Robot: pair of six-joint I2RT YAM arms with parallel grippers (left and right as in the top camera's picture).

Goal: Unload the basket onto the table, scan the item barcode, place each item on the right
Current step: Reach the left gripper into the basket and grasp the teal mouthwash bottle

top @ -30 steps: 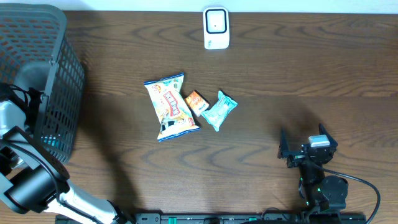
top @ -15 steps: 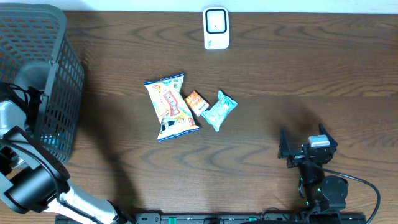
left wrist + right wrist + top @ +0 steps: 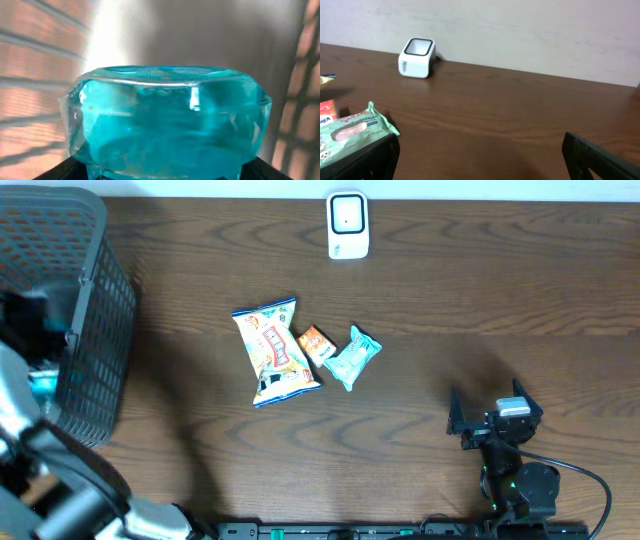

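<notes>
A clear teal plastic container (image 3: 165, 120) fills the left wrist view, with basket mesh behind it. My left gripper (image 3: 164, 173) is shut on it, its black fingers (image 3: 55, 172) pressing the container's lower corners. From overhead, a sliver of the teal container (image 3: 42, 384) shows inside the dark basket (image 3: 95, 300) at the far left. The white barcode scanner (image 3: 348, 225) stands at the table's back edge and is also in the right wrist view (image 3: 417, 58). My right gripper (image 3: 490, 418) rests open near the front right, nothing between its fingers (image 3: 600, 160).
A large snack bag (image 3: 275, 352), a small orange packet (image 3: 316, 344) and a mint green packet (image 3: 354, 357) lie mid-table. The mint packet (image 3: 350, 132) sits by the orange packet. A pale wall runs behind the scanner.
My left gripper has closed onto the teal container, and the left arm has shifted inside the basket, appearing blurred. The right arm and the table items have not moved.
</notes>
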